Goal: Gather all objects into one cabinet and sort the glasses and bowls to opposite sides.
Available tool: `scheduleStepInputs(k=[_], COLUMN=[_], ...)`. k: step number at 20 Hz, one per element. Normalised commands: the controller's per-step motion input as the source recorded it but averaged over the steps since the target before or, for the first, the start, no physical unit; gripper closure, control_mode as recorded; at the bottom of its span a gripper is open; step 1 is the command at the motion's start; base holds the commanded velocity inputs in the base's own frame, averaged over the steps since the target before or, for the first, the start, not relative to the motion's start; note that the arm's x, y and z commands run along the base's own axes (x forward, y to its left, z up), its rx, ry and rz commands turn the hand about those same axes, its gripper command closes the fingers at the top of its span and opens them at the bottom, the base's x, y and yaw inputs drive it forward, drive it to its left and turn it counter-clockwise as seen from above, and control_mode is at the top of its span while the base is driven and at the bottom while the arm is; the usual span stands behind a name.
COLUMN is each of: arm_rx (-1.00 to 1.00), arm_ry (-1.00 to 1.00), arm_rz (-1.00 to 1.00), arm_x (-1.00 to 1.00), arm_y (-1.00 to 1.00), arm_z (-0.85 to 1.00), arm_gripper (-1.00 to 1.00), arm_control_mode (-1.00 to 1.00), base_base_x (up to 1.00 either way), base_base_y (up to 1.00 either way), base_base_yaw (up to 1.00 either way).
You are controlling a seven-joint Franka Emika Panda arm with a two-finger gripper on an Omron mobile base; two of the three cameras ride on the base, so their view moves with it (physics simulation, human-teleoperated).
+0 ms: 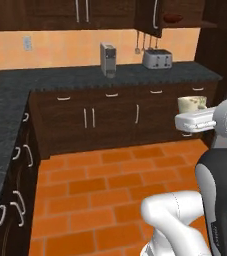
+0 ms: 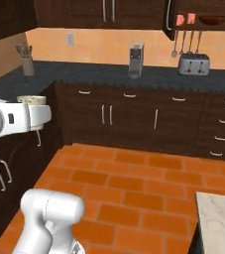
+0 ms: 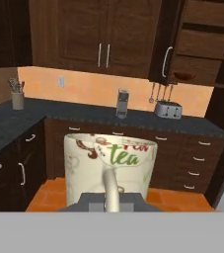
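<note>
My gripper [image 3: 111, 198] is shut on the cream-white mug [image 3: 111, 163], which has "tea" printed on it and its handle turned toward the hand camera. The mug [image 1: 192, 103] is held upright, high above the tiled floor, a good way from the counter. Far ahead, the upper cabinet [image 2: 203, 31] stands with its door [image 2: 169, 15] open. The reddish-brown bowl [image 2: 213, 20] lies on its shelf at the right, and two salmon-orange mugs [image 2: 185, 19] stand at the left. The bowl [image 3: 184, 76] also shows past the door's handle [image 3: 166, 62].
A silver toaster [image 2: 194, 63] and a coffee machine [image 2: 136, 60] stand on the dark counter [image 1: 135, 74] under the cabinet. A utensil holder [image 2: 28, 64] sits at the left corner. A pale countertop corner [image 2: 218, 218] juts in at the lower right.
</note>
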Motion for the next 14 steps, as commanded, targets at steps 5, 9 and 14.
scheduleStepInputs(k=[5, 9, 14], arm_rx=[0.0, 0.0, 0.0], arm_ry=[0.0, 0.0, 0.0], arm_rz=[0.0, 0.0, 0.0], arm_x=[0.0, 0.0, 0.0], arm_y=[0.0, 0.0, 0.0], arm_z=[0.0, 0.0, 0.0], arm_gripper=[1.0, 1.0, 1.0], arm_control_mode=[1.0, 1.0, 1.0], base_base_x=[0.85, 0.78, 0.66], base_base_y=[0.0, 0.0, 0.0], base_base_yaw=[-0.26, -0.42, -0.59])
